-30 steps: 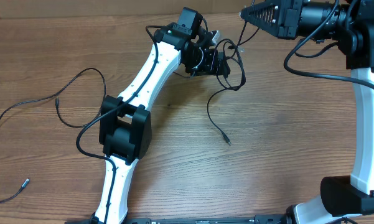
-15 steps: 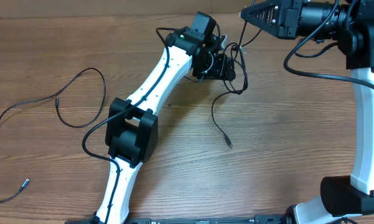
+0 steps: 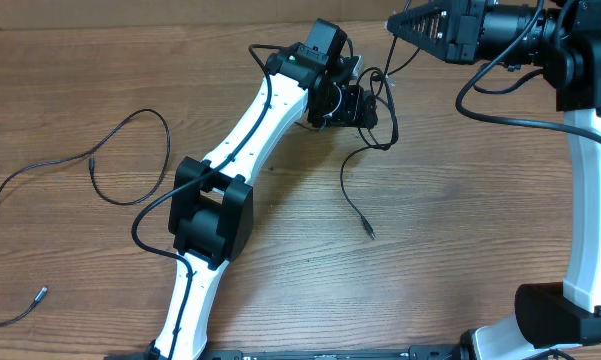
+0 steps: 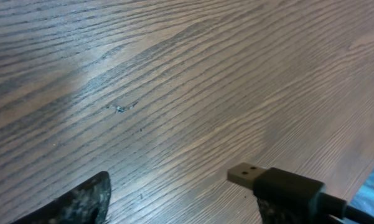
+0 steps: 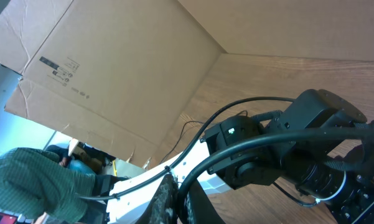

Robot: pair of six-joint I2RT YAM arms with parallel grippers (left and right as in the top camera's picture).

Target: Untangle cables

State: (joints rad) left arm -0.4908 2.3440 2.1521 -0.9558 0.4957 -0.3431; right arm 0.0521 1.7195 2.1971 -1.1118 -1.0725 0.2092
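Left gripper (image 3: 366, 104) masked by cables (image 3: 342, 187) — jaws unreadable; plug (image 4: 246, 175) cropped

Your left arm (image 3: 242, 125) runs from the table's (image 3: 460, 250) near edge diag up toward its far edge, elbow abt mid-table. Left gripper (image 3: 370, 105) sits low over the tabletop w/ jaws apart. Right arm (image 3: 583, 190) stands up at the table's right side, forearm horiz along the far edge. Right gripper (image 3: 392, 22) is pinched closed, pointing left.

Overhead stares straight down at the table (image 3: 460, 220); left wrist hugs that same wood; right wrist looks sideways at the left arm (image 5: 261, 143).
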